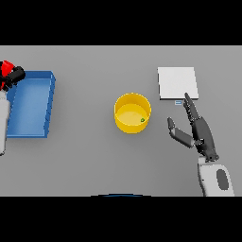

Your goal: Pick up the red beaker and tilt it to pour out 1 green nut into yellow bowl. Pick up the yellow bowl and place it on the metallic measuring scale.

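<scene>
Pour looks done: green nut (142, 120) in yellow bowl (133, 113), centre frame. Right hand (196, 130) spread, near bowl. Left hand (13, 75) far left pinching red beaker (5, 69). Scale (177, 82) placement left.

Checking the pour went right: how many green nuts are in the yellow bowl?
1. A single green nut lies on the floor of the yellow bowl, near its right wall. The bowl's inside is fully open to view, so none seem hidden there.

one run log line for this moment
stage: nut poured, bowl not yet moved | left hand: shut on red beaker above blue tray | right hand: open beside yellow bowl | green nut: in bowl | scale: bare
</scene>
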Robot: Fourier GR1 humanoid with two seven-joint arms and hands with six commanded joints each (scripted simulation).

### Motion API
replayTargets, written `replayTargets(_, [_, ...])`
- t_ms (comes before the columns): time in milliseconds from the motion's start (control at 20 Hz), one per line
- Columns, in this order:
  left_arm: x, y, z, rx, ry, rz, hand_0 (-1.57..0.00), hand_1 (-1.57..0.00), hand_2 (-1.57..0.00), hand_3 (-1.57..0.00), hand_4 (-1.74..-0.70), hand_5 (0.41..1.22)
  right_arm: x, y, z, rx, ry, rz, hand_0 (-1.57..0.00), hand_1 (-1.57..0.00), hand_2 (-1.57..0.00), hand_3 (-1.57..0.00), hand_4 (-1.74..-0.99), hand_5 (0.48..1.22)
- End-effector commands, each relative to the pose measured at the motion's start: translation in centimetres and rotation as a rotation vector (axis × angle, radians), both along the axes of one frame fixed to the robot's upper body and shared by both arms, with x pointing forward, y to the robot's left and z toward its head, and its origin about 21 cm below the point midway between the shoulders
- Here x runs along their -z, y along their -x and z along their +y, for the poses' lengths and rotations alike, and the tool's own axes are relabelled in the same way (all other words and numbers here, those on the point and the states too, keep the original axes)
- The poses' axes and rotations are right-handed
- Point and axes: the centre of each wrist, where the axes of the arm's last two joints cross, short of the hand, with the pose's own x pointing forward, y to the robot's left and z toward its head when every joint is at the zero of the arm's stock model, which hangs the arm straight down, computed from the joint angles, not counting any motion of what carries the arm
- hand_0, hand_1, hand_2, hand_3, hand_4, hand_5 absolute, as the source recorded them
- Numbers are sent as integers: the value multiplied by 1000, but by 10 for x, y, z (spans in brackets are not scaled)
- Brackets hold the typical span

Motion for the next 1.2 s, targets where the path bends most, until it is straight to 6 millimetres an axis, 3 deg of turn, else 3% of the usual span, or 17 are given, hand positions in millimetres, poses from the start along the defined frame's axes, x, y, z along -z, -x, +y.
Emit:
replayTargets(0, [-2,6,-1,34,33,-1,-1571,-1520,-1410,-852,-1135,779,-1,-1,-3,5,4,6,1,1,1,1,-1325,731])
replayTargets(100, [-5,12,-1,77,93,12,-1227,-1038,-934,-580,-974,735,0,-2,-5,15,3,-2,1,1,1,1,-1320,729])
replayTargets(200, [-12,15,0,118,112,19,-785,-664,-597,-371,-883,701,-1,-3,-7,9,8,-2,1,1,1,1,-1320,726])
replayTargets(300, [-11,18,2,143,98,56,-502,-425,-382,-237,-830,678,0,0,-3,9,2,0,1,1,1,1,-1318,725])
replayTargets(400, [-9,16,0,154,63,91,-321,-271,-244,-151,-794,659,0,-2,-1,7,-2,-2,1,1,1,1,-1315,724])
replayTargets(550, [-6,16,-1,161,40,124,-164,-138,-124,-77,-775,655,1,-3,-7,20,26,2,1,1,1,1,-1307,717])
replayTargets(800, [-5,20,-6,159,13,69,-53,-45,-40,-25,-730,661,-6,-6,2,15,27,7,1,1,1,1,-1277,704])
replayTargets(950, [-13,18,-9,153,25,25,-27,-22,-20,-12,-718,675,-15,-12,6,20,189,0,1,1,1,1,-1222,662])
replayTargets(1050, [-11,19,-10,161,38,19,-17,-14,-12,-7,-720,685,-28,-22,8,-103,218,-65,-13,1,1,1,-1167,672])
replayTargets(1150, [-10,22,-12,177,49,6,-10,-9,-8,-4,-726,700,-37,-38,15,-217,282,-75,-8,1,1,1,-1202,683])
